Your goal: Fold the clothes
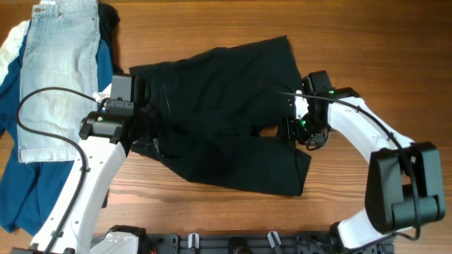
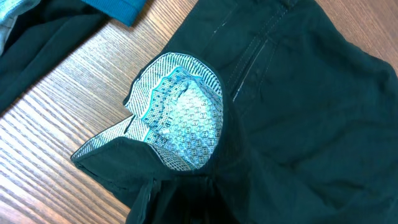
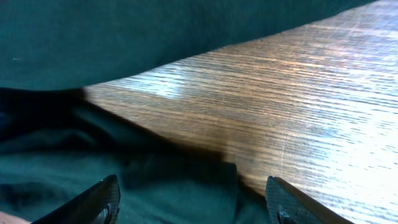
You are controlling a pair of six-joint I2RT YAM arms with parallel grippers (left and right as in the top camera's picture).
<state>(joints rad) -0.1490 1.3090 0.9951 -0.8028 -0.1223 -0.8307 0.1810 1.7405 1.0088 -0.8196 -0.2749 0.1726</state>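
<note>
The shorts [image 1: 226,120] lie partly on the table [image 1: 353,42], waistband raised at the left arm and both legs pointing at the right one. The denim shorts [image 1: 60,63] and a blue garment [image 1: 21,183] sit off to the left, touching nothing that matters.

The left gripper [image 1: 131,106] is at the waistband and it's closed, but its fingers don't show in the wrist view. It's pinching cloth, not just closed next to it. That view does show the waistband flopped open, with the pale lining [image 2: 186,118] facing up. The right gripper [image 3: 193,205] is down by the leg hems, near the gap between the legs. Its fingers [image 3: 102,200] stand wide apart with black fabric under them and nothing gripped.

Handling-wise, my guess is this stuff is thin, light and totally limp. It'll drape and drag rather than hold a shape, and one layer will probably slide over the other. The waistband and the hems look like the best places to grab, since stitched edges give the fingers more to bite. Pinching mid-panel would likely just bunch it up.
</note>
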